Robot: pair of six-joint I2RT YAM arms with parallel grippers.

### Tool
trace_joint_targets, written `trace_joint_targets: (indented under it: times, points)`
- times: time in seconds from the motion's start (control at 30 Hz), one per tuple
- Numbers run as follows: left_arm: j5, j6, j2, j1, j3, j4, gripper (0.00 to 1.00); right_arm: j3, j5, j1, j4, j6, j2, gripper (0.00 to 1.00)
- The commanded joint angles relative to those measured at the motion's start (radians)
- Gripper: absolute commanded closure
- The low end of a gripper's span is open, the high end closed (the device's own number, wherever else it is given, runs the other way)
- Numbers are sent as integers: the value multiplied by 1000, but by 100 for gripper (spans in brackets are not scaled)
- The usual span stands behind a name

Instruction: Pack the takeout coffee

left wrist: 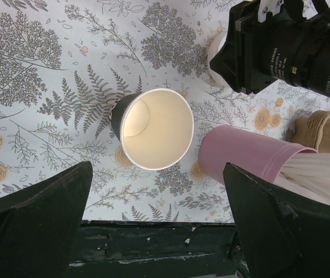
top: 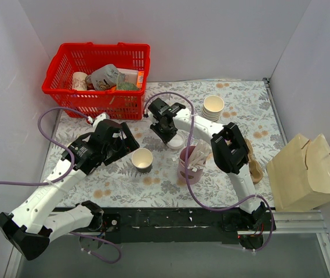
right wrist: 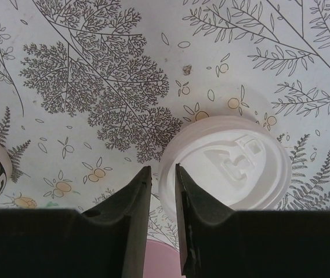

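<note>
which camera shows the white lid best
The right wrist view: the white lid lies flat on the tablecloth, its moulded top clear, its rim between the fingers of the right gripper. The top external view shows most of it, but small, beside that gripper; the left wrist view, a white edge behind it.

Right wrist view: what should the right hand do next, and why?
Probably close firmly on the rim of the lid. The right hand straddles that rim with only a narrow gap between its fingers, the lid lies flat on the table, and the cup stands open with nothing on top.
</note>
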Motion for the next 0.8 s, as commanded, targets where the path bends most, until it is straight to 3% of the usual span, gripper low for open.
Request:
trace_joint_targets:
  times: [0.0,0.77]
  points:
    - [-8,6,-13,-4,12,9,2,40,11,6,-6,-6,11,70]
    - [18,4,-5,-4,6,27,2,37,12,6,0,28,-30,89]
